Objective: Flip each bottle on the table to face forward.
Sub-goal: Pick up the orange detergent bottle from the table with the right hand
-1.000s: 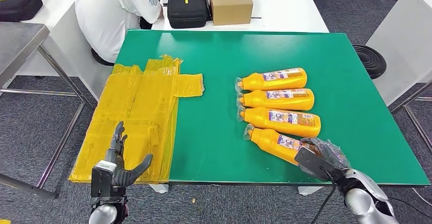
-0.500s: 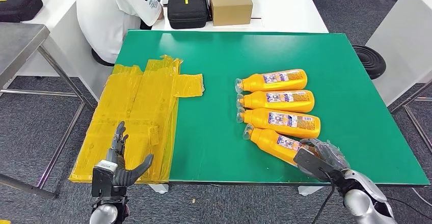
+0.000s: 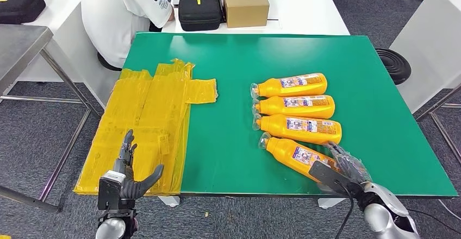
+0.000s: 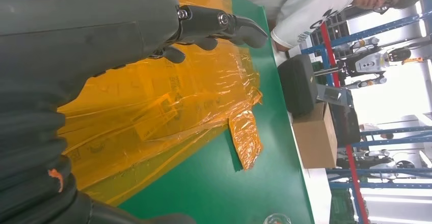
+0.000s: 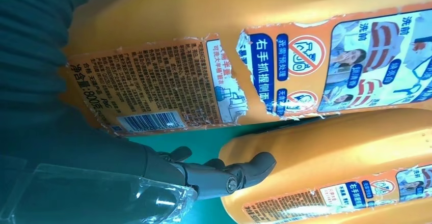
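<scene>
Bottles are lying in a row of four on the green table [image 3: 380, 87]. The nearest bottle [image 3: 296, 155], angled, is being grasped at its base by the right hand [image 3: 340, 169]; its back label is showing, so flipping seems barely begun. Left hand [image 3: 126, 178] is hovering spread, holding nothing.

My right hand [image 3: 340, 169] is covering the base of the nearest bottle [image 3: 293, 153], so my grip on it is staying unclear.
</scene>
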Motion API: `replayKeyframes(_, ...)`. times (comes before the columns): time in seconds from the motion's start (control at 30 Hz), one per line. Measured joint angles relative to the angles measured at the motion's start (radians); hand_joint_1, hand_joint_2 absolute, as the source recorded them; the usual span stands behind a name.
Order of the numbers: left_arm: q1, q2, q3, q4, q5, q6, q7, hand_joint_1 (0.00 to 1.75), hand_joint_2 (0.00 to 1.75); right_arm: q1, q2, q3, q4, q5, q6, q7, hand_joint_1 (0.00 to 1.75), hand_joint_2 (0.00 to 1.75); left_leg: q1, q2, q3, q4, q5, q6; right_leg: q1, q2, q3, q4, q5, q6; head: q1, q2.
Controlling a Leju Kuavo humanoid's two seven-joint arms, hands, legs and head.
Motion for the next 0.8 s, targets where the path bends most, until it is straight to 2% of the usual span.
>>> replayKeyframes(0.1,0.0,0.0,-0.003,0.0,0.0,0.0,0.0,0.0,1.75,-0.002,0.001,0.0,0.002,0.0,0.0,0.001,0.18,1.75,0.0,0.0,0.0,0.0,0.0,0.0,0.0,0.0,0.0,0.0,0.0,0.0,0.0,0.0)
replayKeyframes(0.17,0.0,0.0,-0.004,0.0,0.001,0.0,0.0,0.0,1.75,-0.003,0.002,0.0,0.004,0.001,0.0,0.001,0.32,1.75,0.0,0.0,0.0,0.0,0.0,0.0,0.0,0.0,0.0,0.0,0.0,0.0,0.0,0.0)
replayKeyframes(0.2,0.0,0.0,-0.005,0.0,0.001,0.0,0.0,0.0,1.75,-0.004,0.003,0.0,0.005,0.001,0.0,0.001,0.51,1.75,0.0,0.0,0.0,0.0,0.0,0.0,0.0,0.0,0.0,0.0,0.0,0.0,0.0,0.0)
replayKeyframes(0.3,0.0,0.0,-0.007,0.002,0.003,0.001,0.0,0.0,1.75,-0.006,0.003,0.0,0.009,0.003,0.0,0.001,1.41,1.75,0.0,0.0,0.0,0.0,0.0,0.0,0.0,0.0,0.0,0.0,0.0,0.0,0.0,0.0)
replayKeyframes(0.33,0.0,0.0,-0.007,0.004,0.005,0.002,0.0,0.0,1.75,-0.007,0.003,0.0,0.01,0.003,0.001,0.001,1.59,1.75,0.0,0.0,0.0,0.0,0.0,0.0,0.0,0.0,0.0,0.0,0.0,0.0,0.0,0.0)
replayKeyframes(0.37,0.0,0.0,-0.008,0.006,0.007,0.002,0.0,0.0,1.75,-0.007,0.003,0.0,0.011,0.003,0.002,0.001,1.69,1.75,0.0,0.0,0.0,0.0,0.0,0.0,0.0,0.0,0.0,0.0,0.0,0.0,0.0,0.0)
replayKeyframes(0.47,0.001,0.0,-0.01,0.008,0.011,0.002,0.001,0.0,1.75,-0.008,-0.001,0.0,0.013,-0.006,0.007,-0.003,1.75,1.75,0.0,0.0,0.001,0.0,0.0,0.0,0.0,0.0,0.0,0.0,0.0,0.0,0.0,0.0)
replayKeyframes(0.8,-0.001,0.003,-0.011,0.023,0.012,0.003,0.001,0.0,1.75,-0.007,-0.003,0.001,0.023,-0.019,0.011,-0.016,1.75,1.75,0.0,0.0,0.0,0.0,0.0,0.0,0.0,0.0,0.0,0.0,0.0,0.0,0.0,0.0)
